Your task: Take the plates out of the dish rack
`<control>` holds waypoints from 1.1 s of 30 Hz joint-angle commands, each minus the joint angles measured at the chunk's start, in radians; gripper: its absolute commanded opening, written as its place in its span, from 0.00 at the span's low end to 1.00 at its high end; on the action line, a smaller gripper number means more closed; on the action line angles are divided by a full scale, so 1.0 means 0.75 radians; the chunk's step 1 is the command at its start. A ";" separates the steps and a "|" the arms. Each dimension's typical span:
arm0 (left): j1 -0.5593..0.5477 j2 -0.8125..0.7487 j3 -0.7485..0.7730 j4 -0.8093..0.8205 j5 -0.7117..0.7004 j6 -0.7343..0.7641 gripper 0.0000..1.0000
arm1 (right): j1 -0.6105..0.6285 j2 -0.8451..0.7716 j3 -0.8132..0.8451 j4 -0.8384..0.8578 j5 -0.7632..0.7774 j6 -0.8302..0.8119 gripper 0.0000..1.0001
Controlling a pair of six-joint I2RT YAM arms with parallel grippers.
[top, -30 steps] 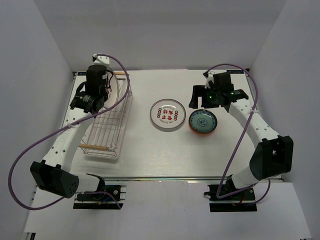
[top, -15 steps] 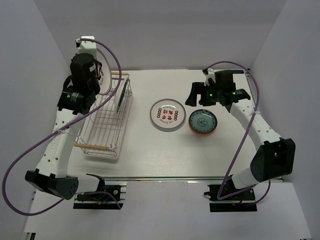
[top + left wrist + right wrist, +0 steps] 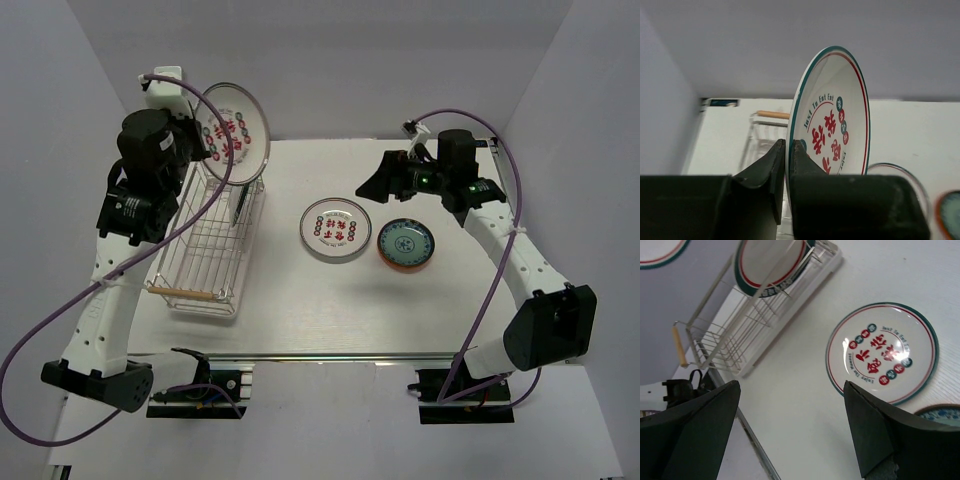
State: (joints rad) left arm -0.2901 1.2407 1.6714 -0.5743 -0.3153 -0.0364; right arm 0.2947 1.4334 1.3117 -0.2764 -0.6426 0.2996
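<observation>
My left gripper [image 3: 200, 146] is shut on the rim of a white plate with a green-red rim [image 3: 233, 132] and holds it upright, high above the far end of the dish rack [image 3: 205, 262]. In the left wrist view the jaws [image 3: 788, 146] pinch that plate [image 3: 835, 120]. Another plate [image 3: 241, 201] stands on edge in the rack and also shows in the right wrist view [image 3: 772, 262]. A matching white plate [image 3: 334, 229] lies flat on the table. A blue-green plate [image 3: 405, 242] has an orange-red outside. My right gripper [image 3: 385, 180] is open and empty above the table.
The rack's wooden handles show at its near end [image 3: 192, 294] and far end [image 3: 771, 115]. White walls enclose the table on three sides. In the right wrist view [image 3: 790, 390] the flat white plate [image 3: 882, 352] lies below the open fingers, with the rack [image 3: 725, 335] beyond.
My left gripper has lifted the white plate up out of the rack and turned its face toward the camera. My right gripper has risen and shifted slightly left, away from the blue-green plate.
</observation>
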 commanded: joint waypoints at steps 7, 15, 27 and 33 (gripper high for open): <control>-0.004 0.031 -0.095 0.256 0.803 -0.282 0.00 | 0.004 0.018 -0.037 0.321 -0.293 0.208 0.89; -0.004 0.043 -0.347 0.473 0.940 -0.428 0.00 | -0.002 0.028 -0.129 0.587 -0.315 0.427 0.89; -0.016 0.031 -0.476 0.625 1.093 -0.536 0.00 | 0.006 0.093 -0.192 0.653 -0.287 0.498 0.78; -0.016 0.025 -0.510 0.625 1.085 -0.551 0.00 | 0.002 0.085 -0.244 0.739 -0.313 0.554 0.24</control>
State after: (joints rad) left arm -0.2985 1.3109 1.2938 -0.1711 0.4789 -0.4194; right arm 0.2966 1.5108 1.1461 0.2123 -0.8688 0.6960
